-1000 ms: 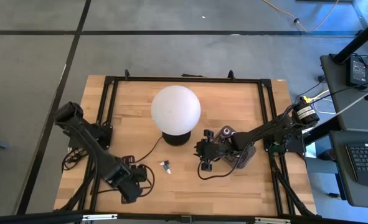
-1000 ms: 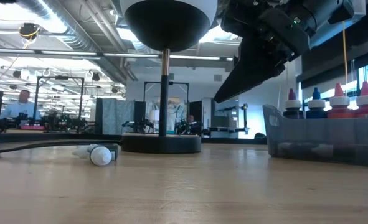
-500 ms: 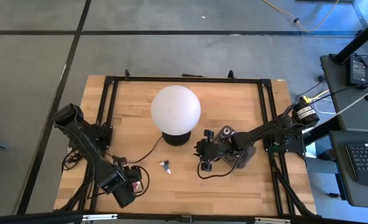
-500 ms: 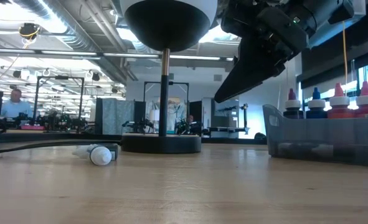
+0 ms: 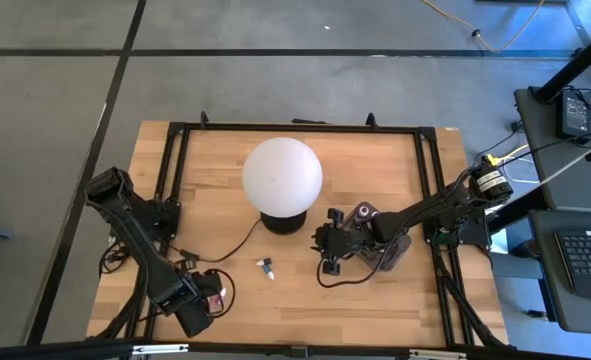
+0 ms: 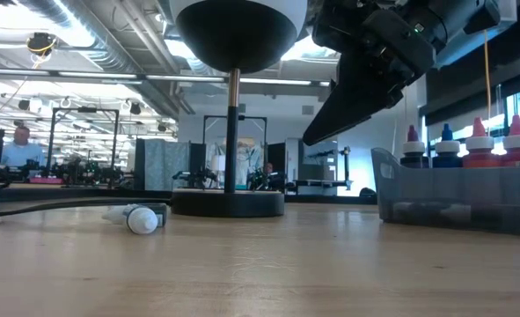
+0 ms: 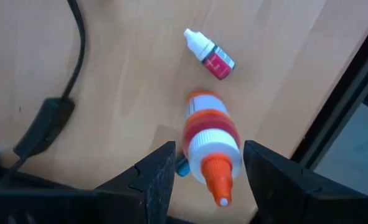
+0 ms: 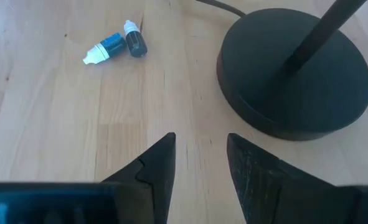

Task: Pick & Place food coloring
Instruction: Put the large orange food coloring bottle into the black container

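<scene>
In the left wrist view my open left gripper [image 7: 208,147] stands on either side of an orange-red food coloring bottle [image 7: 210,124] with a white collar and orange tip. A small red bottle [image 7: 210,55] lies on the wood beyond it. From above, this gripper [image 5: 209,302] is near the table's near-left corner. My open right gripper [image 8: 199,155] hovers over bare wood, between the lamp base [image 8: 292,87] and two small bottles, one blue [image 8: 109,46] and one dark [image 8: 136,41]. These two lie at mid-table [image 5: 266,267]. Several more bottles [image 6: 475,145] stand in the dark tray [image 6: 457,189].
The white globe lamp [image 5: 283,175] stands at mid-table on a black round base [image 6: 229,202]. Its cord [image 5: 237,243] runs toward the left arm. The tray [image 5: 395,255] sits under the right arm. A black frame rail [image 7: 342,93] runs along the table edge by the left gripper.
My left arm has drawn back toward the table's near-left corner, carrying its gripper away from the two mid-table bottles. The right arm, the lamp and the bottles stay where they were.
</scene>
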